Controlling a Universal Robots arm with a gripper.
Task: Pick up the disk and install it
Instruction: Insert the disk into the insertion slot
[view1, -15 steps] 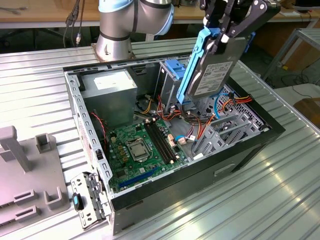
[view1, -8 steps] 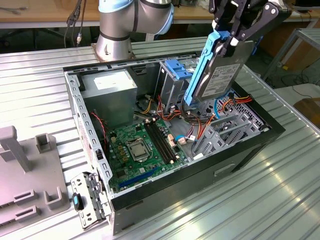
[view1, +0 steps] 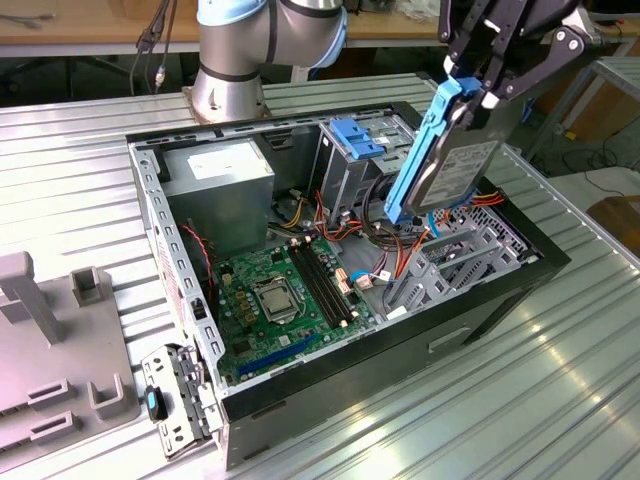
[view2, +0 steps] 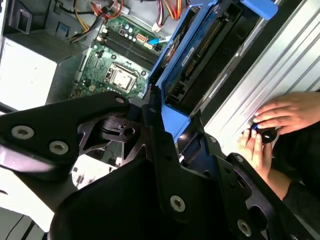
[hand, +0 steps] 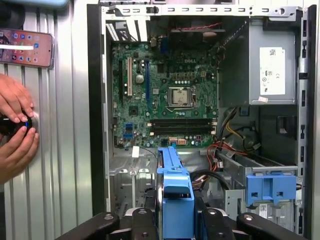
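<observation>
The pincer (view1: 478, 98) grips the disk (view1: 458, 168) tilted above the open computer case (view1: 400, 345).

disk (view1: 455, 170): blue rails, dark grey body | gripper (view1: 476, 95) clamping it: black (silver screw heads) | motherboard (view1: 272, 300) below gripper: green | power supply (view1: 222, 188): grey, white sticker | latch tabs (view1: 356, 136): blue | case (view1: 470, 312): black | table (view1: 560, 390): silver, ribbed stripes

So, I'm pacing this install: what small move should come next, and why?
Probably ease the disk down toward the grey cage beneath it: the gripper holds it tilted in the air above the open case, not yet seated.
</observation>
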